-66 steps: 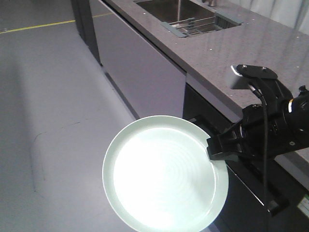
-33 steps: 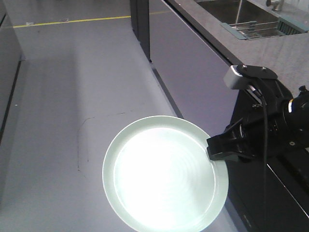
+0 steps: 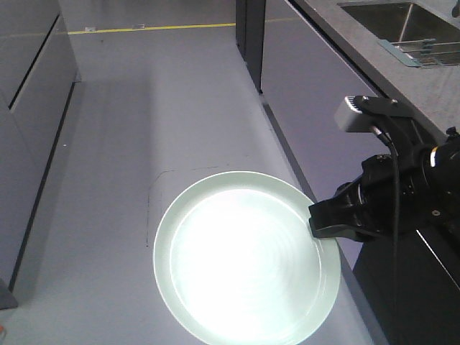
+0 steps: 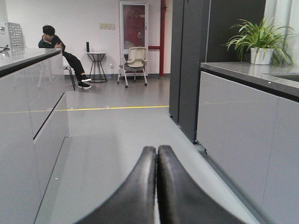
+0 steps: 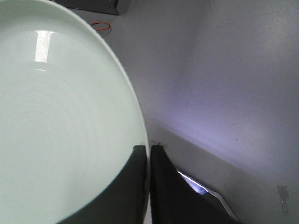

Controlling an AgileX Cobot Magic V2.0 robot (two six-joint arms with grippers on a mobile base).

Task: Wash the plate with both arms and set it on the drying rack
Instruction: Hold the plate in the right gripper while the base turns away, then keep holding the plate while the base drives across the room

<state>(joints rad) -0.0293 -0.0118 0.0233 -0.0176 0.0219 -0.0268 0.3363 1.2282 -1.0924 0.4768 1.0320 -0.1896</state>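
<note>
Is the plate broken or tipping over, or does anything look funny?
Nothing looks broken. The plate is whole and clean, with no chip or spill. The only unusual thing is that the right gripper holds it by its rim alone, out over the floor, beside the counter, so it has nothing under it.

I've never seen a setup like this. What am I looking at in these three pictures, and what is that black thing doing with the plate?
It's a two-armed robot on wheels in a kitchen. The front view looks down: its right gripper pinches the rim of a pale green plate, carried above the floor. The counter holds a sink with a drying rack at the top right. The right wrist view sits behind that gripper, showing its fingers clamped on the plate's edge. The left wrist view shows the left gripper shut, empty, facing down the aisle.
</note>
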